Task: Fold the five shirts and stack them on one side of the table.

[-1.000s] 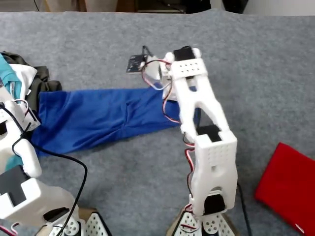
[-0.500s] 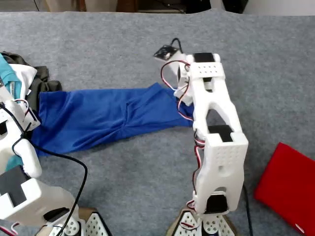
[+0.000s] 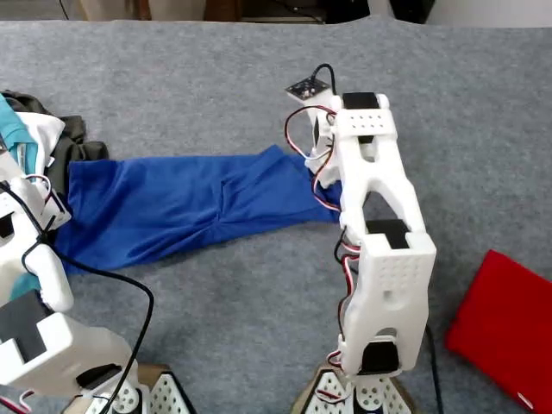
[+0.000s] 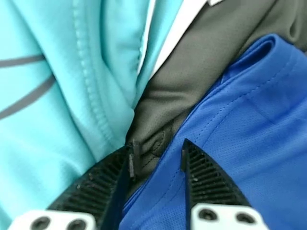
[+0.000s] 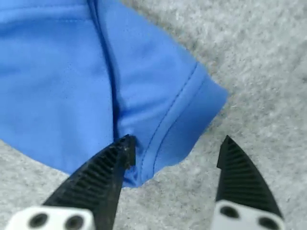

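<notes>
Grey cloth (image 3: 172, 78) covers the table. We see the blue shirt (image 3: 172, 207) lying in a long band across the left and middle of the high view. Its left end meets a heap of shirts (image 3: 34, 129), teal, white and dark, at the left edge. A folded red shirt (image 3: 504, 332) lies near the right edge, well apart. The right gripper (image 5: 176, 143) hangs wide open just above the blue shirt's sleeve hem. The left gripper (image 4: 158, 151) stands narrowly open where dark cloth meets the blue shirt.

An overhead camera looked down across the table (image 3: 483, 103); both wrist cameras peered close at the same blue shirt (image 3: 172, 207).
</notes>
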Controlling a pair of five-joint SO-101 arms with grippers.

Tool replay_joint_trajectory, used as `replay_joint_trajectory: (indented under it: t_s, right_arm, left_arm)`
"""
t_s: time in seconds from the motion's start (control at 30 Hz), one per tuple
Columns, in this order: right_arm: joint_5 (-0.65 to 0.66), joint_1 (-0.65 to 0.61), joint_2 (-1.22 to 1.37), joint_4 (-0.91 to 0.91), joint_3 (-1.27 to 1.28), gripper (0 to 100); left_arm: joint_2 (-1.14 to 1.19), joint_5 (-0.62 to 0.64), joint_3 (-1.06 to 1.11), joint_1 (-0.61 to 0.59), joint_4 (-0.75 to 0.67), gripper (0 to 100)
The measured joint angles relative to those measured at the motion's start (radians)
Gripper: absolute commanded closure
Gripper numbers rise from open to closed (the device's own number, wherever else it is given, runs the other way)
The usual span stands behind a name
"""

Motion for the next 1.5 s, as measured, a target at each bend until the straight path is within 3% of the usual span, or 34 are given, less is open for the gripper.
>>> replay_joint_trajectory:
  t_s: [0.17,0.4,0.73,1.03,1.33,1.5]
  right_arm:
    - [-0.003,0.02,0.057,-0.058,0.008,92.4]
    - [-0.002,0.028,0.069,-0.069,-0.021,99.5]
    - [-0.002,0.097,0.072,-0.064,-0.072,99.3]
    - [0.118,0.222,0.072,-0.064,-0.147,99.3]
    - [0.147,0.285,0.072,-0.064,-0.157,98.9]
    - [0.133,0.285,0.072,-0.055,-0.158,89.2]
  left_arm:
    - [0.0,0.0,0.0,0.0,0.0,84]
    - [0.0,0.0,0.0,0.0,0.0,84]
    - [0.0,0.0,0.0,0.0,0.0,84]
    - [0.0,0.0,0.0,0.0,0.0,84]
    - [0.0,0.0,0.0,0.0,0.0,84]
    - [0.0,-0.032,0.0,0.043,0.018,78]
